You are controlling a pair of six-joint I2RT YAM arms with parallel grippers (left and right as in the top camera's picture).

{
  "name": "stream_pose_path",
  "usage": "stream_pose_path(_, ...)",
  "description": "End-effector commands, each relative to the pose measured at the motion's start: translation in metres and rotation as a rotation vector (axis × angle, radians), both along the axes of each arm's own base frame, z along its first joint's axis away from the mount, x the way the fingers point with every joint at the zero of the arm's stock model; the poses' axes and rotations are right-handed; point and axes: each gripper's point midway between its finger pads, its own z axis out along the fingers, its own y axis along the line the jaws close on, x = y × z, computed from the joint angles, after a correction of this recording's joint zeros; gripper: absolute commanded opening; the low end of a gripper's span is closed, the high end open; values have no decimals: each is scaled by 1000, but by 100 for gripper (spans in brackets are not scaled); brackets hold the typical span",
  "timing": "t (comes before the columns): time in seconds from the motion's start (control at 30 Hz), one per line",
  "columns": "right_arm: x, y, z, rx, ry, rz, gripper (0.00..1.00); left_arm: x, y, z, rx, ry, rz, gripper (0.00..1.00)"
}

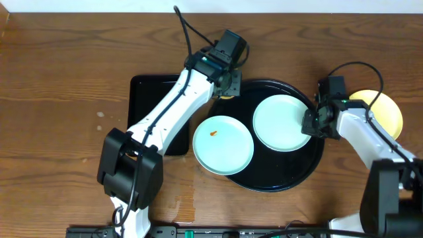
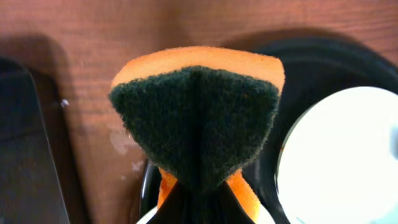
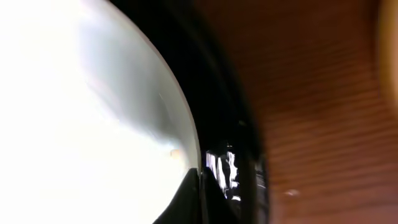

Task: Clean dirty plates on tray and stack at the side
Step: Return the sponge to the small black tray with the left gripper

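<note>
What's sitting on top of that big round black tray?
Two plates: a smeared mint plate overhanging the rim of the tray, and a clean-looking mint plate pinched at its edge by the right hand. Whatever lies beneath them is covered.

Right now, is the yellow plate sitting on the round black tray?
No, the yellow plate lies on the bare wood right of the tray, outside its rim.

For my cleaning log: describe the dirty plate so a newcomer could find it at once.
Find the large round glossy black tray right of centre on the brown wooden table. Two pale mint round plates lie on it; take the left mint plate, overhanging the tray's left rim. Only it carries a small orange-red smear; the right mint plate looks clean.
</note>
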Motion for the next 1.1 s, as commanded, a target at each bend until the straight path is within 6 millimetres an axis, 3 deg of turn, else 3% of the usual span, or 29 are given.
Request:
stream_pose_path(0.0,6,-12,30,-75,-95,24,1,-5,-5,-1,-68,54,-10,7)
stream_pose_path(0.1,9,-16,50,-99,-158,14,1,-12,0,-3,-92,111,-5,7)
stream_pose_path(0.2,8,-16,67,-98,-204,12,1,-21,28,-5,-56,180,45,7)
stream_pose_path(0.33,5,-15,81,-91,-239,24,1,-34,92,0,5,283,137,7)
stream_pose_path(0.47,1,7,75,9,-211,130,2,-38,150,6,39,329,235,7)
stream_pose_path(0.6,-5,25,67,115,-173,153,23,-37,185,-4,63,344,302,7)
stream_pose_path(0.77,-28,27,34,144,9,119,31,-56,203,-47,137,400,329,8)
stream_pose_path(0.9,-30,42,10,229,83,128,32,-68,211,-79,164,415,346,8)
stream_pose_path(1.0,-25,41,-4,234,105,95,29,-73,212,-90,167,424,345,8)
stream_pose_path(1.07,-23,40,-14,228,117,84,28,-73,211,-90,167,424,345,14)
